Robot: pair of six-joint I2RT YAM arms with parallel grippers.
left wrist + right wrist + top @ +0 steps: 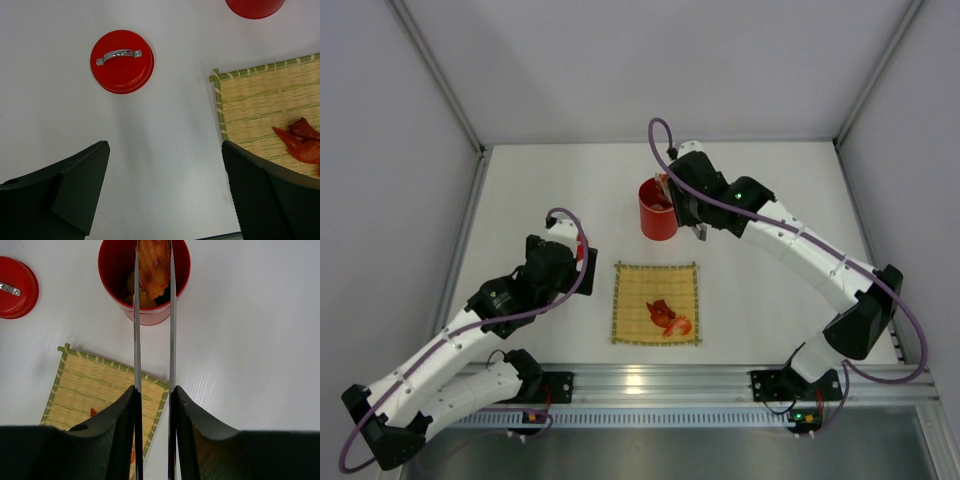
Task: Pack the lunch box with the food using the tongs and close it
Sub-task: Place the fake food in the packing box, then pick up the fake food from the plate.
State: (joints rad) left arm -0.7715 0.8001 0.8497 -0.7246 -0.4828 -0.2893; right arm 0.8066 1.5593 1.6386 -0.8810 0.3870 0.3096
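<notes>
Pinching tongs (136, 340), the right gripper (154, 395) holds browned food (153, 265) inside the lunch box (150, 315); left gripper (165, 185) gapes; red chunks (300, 137), upper-left lid (121, 61) remain.

No readable txt, labels, brand marks, nos. or signs in any of the 3 views.
</notes>
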